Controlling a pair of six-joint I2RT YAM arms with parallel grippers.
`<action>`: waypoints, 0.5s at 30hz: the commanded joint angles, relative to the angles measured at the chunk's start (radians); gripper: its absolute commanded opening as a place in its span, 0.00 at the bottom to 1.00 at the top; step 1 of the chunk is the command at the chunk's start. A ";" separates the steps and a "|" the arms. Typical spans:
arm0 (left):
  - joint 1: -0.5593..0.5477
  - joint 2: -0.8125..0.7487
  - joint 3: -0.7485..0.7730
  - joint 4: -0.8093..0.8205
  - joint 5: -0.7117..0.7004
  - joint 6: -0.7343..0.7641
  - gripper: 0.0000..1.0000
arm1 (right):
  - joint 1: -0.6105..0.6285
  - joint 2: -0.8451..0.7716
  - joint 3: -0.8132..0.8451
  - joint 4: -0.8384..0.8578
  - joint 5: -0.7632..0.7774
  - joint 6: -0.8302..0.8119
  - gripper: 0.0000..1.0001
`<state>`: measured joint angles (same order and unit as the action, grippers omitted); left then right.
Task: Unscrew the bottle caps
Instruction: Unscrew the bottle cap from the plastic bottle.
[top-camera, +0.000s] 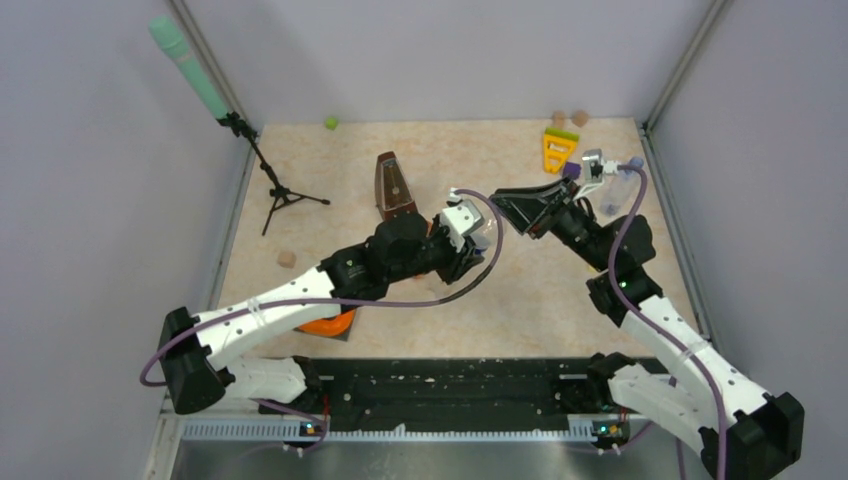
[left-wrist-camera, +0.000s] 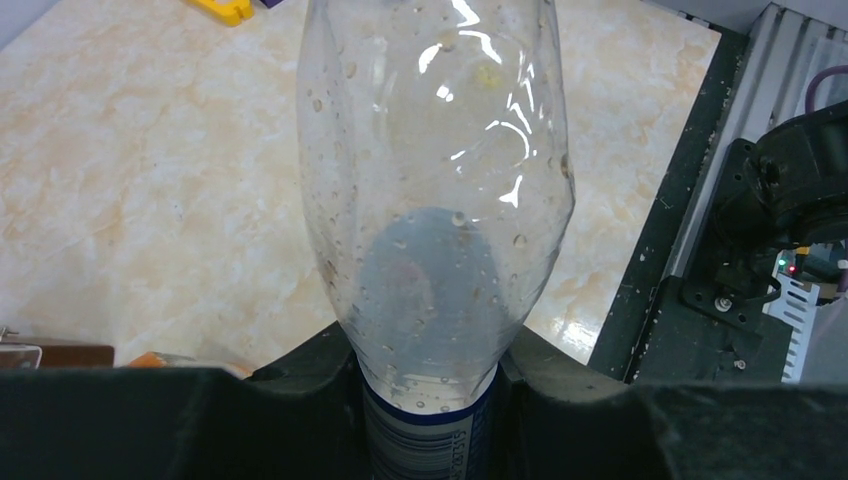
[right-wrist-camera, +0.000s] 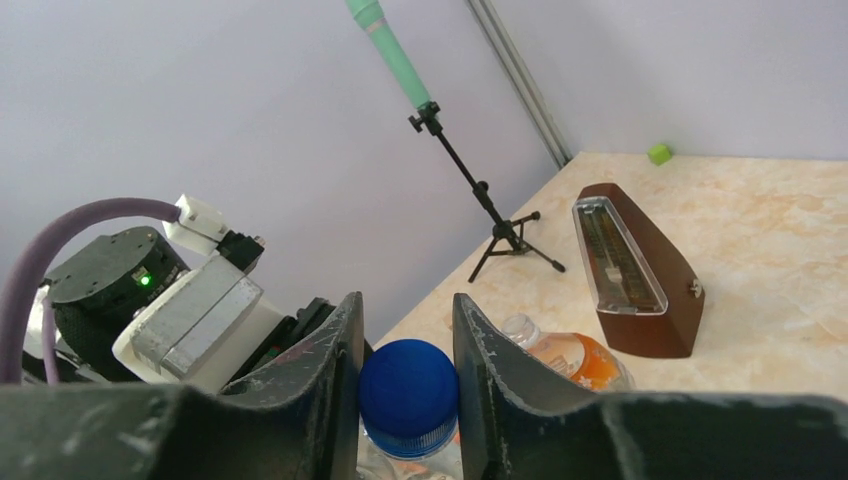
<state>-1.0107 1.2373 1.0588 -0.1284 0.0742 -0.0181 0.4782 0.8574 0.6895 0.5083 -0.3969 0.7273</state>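
Recorded mid-worktop (top-camera: 520, 300): bottle (left-wrist-camera: 435, 200) clamped in left gripper (left-wrist-camera: 430, 395) jaws, its cap (right-wrist-camera: 408, 395) seated between right gripper (right-wrist-camera: 405, 340) jaws; metronome (top-camera: 394, 187) just behind left gripper; microphone stand (top-camera: 270, 180) at rear left; second bottle (top-camera: 622, 190) at right rear edge.

Three bottles (left-wrist-camera: 435, 200), one blue cap (right-wrist-camera: 408, 395), one metronome (right-wrist-camera: 635, 275), three tan discs (top-camera: 580, 118), one microphone stand (right-wrist-camera: 470, 170).

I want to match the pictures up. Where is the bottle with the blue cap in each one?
Top external: the bottle sits mid-table between the left gripper and right gripper, mostly hidden.
Left wrist: it fills the middle, label end clamped at the bottom.
Right wrist: bottom edge, only its blue cap, pinched between the fingers.
Shared landmark: the brown metronome, in the top and right wrist views.
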 joint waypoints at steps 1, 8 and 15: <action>-0.006 0.000 0.035 0.062 -0.007 -0.010 0.00 | 0.011 -0.011 0.029 -0.001 0.027 -0.012 0.21; 0.029 0.008 0.036 0.068 0.165 -0.030 0.00 | 0.011 0.002 0.030 0.034 -0.058 -0.034 0.00; 0.196 0.010 0.034 0.188 0.759 -0.124 0.00 | -0.003 -0.011 0.007 0.197 -0.252 -0.040 0.00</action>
<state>-0.8738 1.2480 1.0595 -0.1059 0.4553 -0.0669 0.4793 0.8574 0.6891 0.5610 -0.4721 0.6979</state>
